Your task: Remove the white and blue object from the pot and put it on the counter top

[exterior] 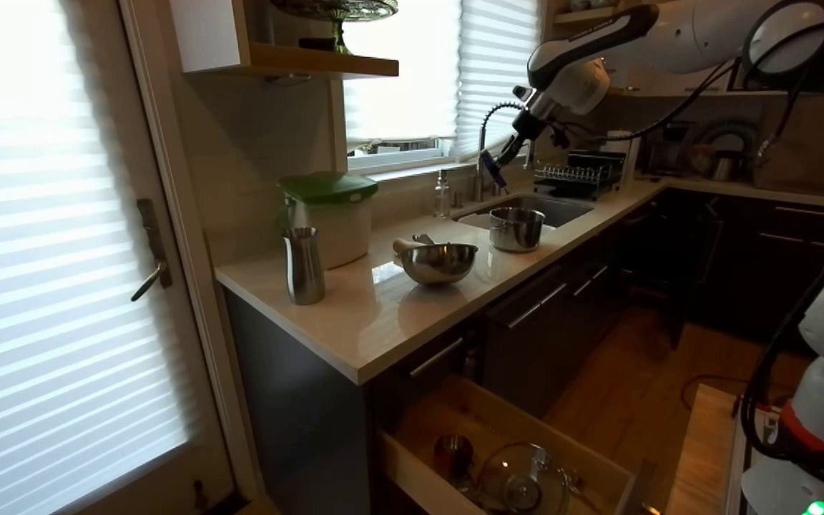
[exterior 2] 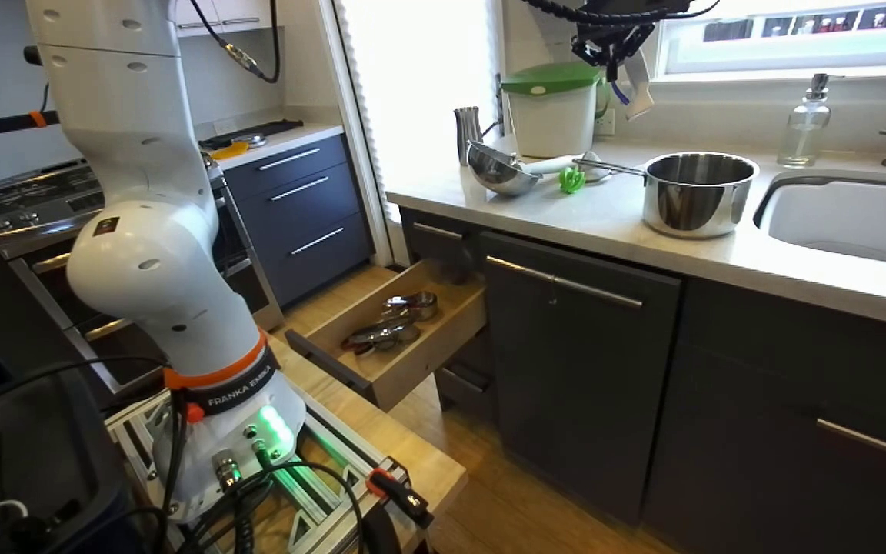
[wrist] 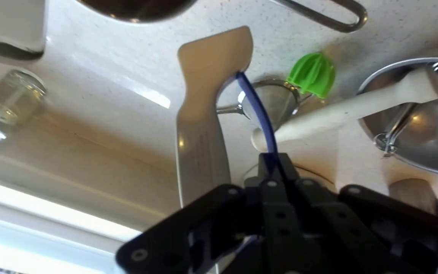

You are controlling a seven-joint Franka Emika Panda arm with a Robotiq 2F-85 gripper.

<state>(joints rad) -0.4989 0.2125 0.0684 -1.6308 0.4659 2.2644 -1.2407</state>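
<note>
The white and blue object (wrist: 200,114) is flat and pale, with a wide end and a curved blue strip. It also shows in both exterior views (exterior: 494,170) (exterior 2: 638,86). My gripper (wrist: 274,163) is shut on its blue strip and holds it in the air, above the counter top (exterior 2: 589,215). The gripper also shows in both exterior views (exterior: 508,151) (exterior 2: 612,71). The straight-sided metal pot (exterior 2: 695,201) stands on the counter beside the sink; it also shows in an exterior view (exterior: 517,230). Only part of the pot and its handle shows in the wrist view (wrist: 139,17).
A shiny steel bowl (exterior: 440,265) with a pale pestle (wrist: 352,108) stands on the counter. A green reamer (wrist: 313,74) and small metal cup (wrist: 274,101) lie nearby. A green-lidded bin (exterior: 330,218), steel shaker (exterior: 303,268), soap bottle (exterior 2: 806,127) and sink (exterior 2: 858,215) surround them. A drawer (exterior 2: 404,331) is open below.
</note>
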